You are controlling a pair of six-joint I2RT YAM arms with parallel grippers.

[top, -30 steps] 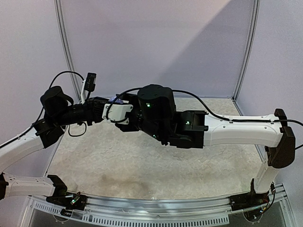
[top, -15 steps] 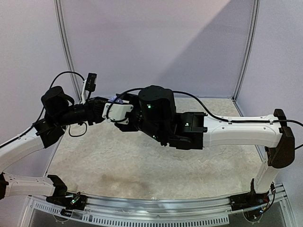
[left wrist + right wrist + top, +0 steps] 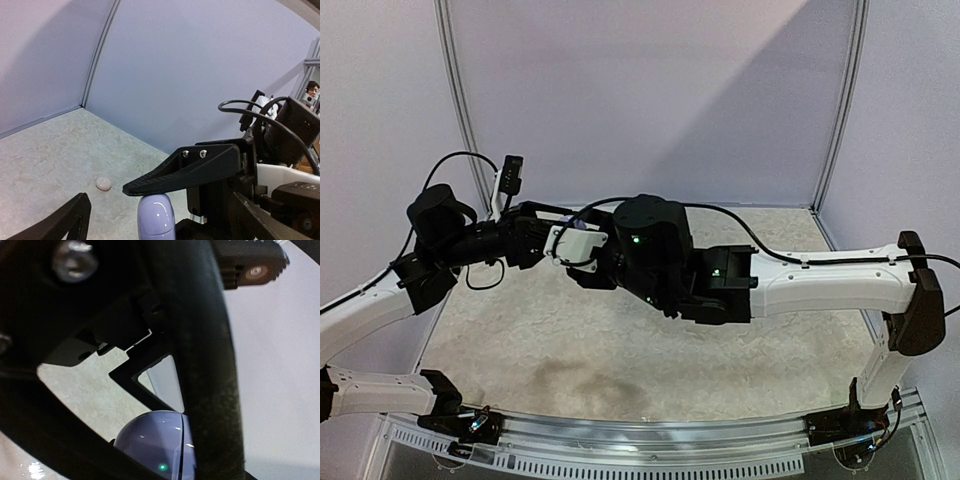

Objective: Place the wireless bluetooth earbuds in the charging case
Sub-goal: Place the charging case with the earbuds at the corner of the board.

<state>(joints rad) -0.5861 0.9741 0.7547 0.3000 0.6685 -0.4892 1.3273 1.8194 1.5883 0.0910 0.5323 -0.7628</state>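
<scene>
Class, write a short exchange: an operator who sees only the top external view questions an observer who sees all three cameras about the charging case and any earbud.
Operator: From above I cannot find the charging case. Where is it?
Observer: Gripped between the right fingers.
Operator: Is any earbud outside it?
Observer: Yes, one small whitish earbud lies on the table, apart from the case.

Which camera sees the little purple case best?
The left wrist view. There the case is bright and sharp, its rounded top plain against the table. The right wrist view shows it very close but dark and cut off, with a tiny green light. In the top view the arms hide it.
</scene>
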